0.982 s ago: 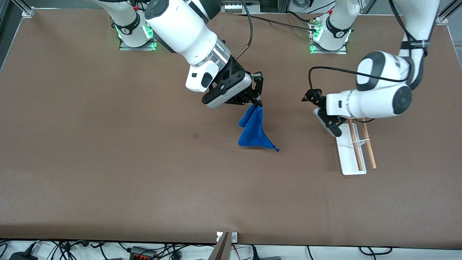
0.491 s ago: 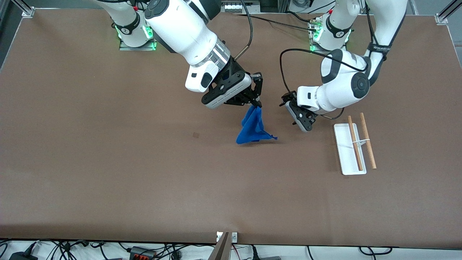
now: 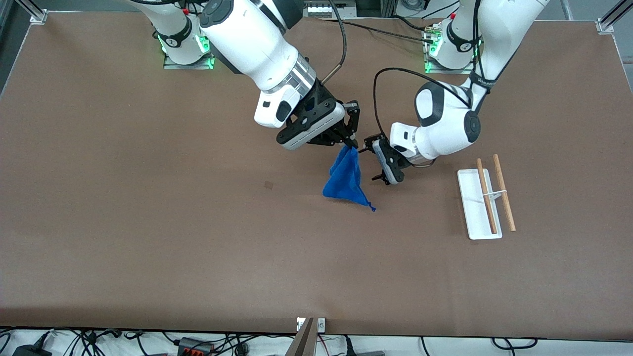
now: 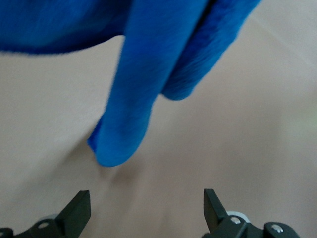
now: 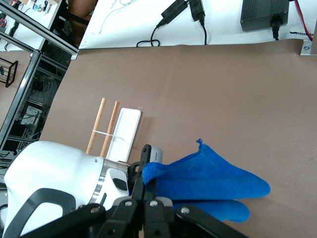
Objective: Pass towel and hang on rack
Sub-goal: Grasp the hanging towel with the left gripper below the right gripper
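While the right hand stays clamped on the towel's top corner, letting it dangle lengthwise toward the table, the left hand, fingers apart, sits just beside it, rack untouched.

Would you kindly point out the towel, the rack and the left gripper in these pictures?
towel (image 3: pixel 344 179): front view, middle of the hanging cloth.
rack (image 3: pixel 471 202): front view, bare part of white base.
left gripper (image 3: pixel 376 160): front view, midway between its open fingertips.
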Robot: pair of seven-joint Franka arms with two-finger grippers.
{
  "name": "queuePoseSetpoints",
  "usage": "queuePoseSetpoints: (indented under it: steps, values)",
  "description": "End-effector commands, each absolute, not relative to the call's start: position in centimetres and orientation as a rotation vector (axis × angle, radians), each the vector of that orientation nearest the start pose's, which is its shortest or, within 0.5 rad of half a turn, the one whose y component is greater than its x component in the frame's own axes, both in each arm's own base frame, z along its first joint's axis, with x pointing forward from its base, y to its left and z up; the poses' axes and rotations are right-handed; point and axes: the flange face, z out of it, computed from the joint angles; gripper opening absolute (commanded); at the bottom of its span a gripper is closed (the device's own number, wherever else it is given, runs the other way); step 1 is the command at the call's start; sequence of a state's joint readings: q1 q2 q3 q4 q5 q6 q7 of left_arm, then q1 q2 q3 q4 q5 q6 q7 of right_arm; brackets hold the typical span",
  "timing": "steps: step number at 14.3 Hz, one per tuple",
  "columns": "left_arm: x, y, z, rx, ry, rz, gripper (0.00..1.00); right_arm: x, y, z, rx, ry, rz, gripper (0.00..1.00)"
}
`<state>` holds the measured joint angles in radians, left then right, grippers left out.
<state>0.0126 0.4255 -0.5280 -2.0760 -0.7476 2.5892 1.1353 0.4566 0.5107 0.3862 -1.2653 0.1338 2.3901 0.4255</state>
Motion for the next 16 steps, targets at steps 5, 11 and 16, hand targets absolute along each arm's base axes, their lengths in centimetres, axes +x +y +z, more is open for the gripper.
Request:
queuePoseSetpoints:
  steps: [5, 11, 16]
  values:
    - [57.2, -29.6, 24.3, 2.140, -1.341, 0.561, 1.00, 55.1, 50.7, 55.4, -2.493, -0.327, -0.491, 0.00]
    - [59.0, -32.1, 22.6, 2.091, -1.369, 0.620, 0.92, 55.1, 50.7, 55.3, -2.494, -0.326, -0.487, 0.00]
    - [59.0, -32.6, 22.7, 2.087, -1.373, 0.627, 0.08, 55.2, 50.6, 55.2, -2.495, -0.323, -0.488, 0.00]
